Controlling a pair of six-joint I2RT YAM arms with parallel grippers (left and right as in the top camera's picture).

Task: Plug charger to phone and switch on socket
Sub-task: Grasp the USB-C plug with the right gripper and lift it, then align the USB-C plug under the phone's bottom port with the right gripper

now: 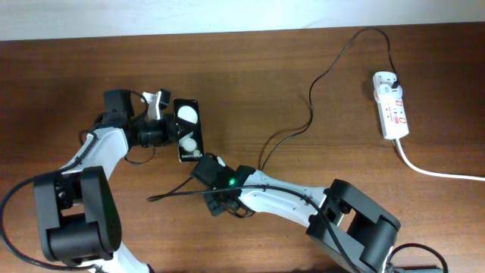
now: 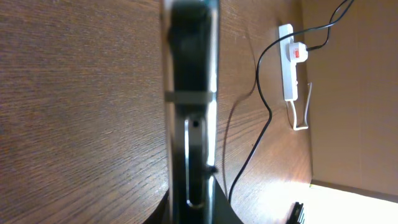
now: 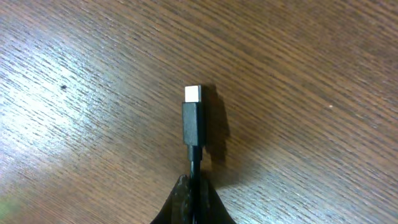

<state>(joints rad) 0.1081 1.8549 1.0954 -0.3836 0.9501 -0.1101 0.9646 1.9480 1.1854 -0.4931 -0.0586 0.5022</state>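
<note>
The phone [image 1: 187, 129] is black with two white reflections and is held face up above the wood, left of the table's middle. My left gripper [image 1: 173, 133] is shut on its long side. In the left wrist view its edge [image 2: 193, 62] runs straight up from my left gripper [image 2: 193, 208]. My right gripper [image 3: 194, 186] is shut on the charger, just behind the small black connector [image 3: 193, 118] with its pale tip, a little above the wood. The right wrist [image 1: 227, 182] hovers just below the phone. The charger's thin black cable [image 1: 311, 98] runs to the white socket [image 1: 392, 106] at the far right.
The socket's thick white cord [image 1: 432, 171] trails off to the right edge. The socket [image 2: 287, 62] and the cable [image 2: 264, 124] also show in the left wrist view. My right arm's own thin black lead [image 1: 174, 196] loops in the air beside the right wrist.
</note>
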